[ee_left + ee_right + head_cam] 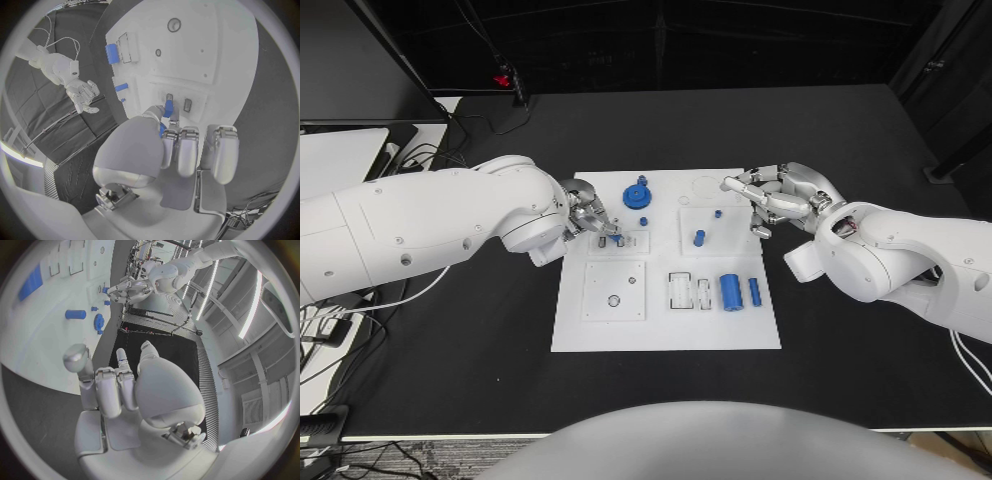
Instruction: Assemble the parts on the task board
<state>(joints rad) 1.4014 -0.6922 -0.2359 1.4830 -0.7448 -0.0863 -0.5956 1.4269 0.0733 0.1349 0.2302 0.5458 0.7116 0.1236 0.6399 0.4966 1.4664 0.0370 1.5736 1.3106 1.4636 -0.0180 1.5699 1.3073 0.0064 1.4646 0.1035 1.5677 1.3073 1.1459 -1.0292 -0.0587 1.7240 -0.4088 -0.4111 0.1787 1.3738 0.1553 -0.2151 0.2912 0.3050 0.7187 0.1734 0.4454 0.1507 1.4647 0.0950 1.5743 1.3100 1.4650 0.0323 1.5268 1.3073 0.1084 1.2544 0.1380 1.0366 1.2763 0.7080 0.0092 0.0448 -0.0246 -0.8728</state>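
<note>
Left hand (589, 222) pinched a small blue part (167, 107) over the slotted block at the task board's (589, 335) ten o'clock; best lowered squarely. Right hand (783, 195) hovered released at two o'clock.

bare table (473, 360) round board (589, 335), cables (351, 310) left
</note>
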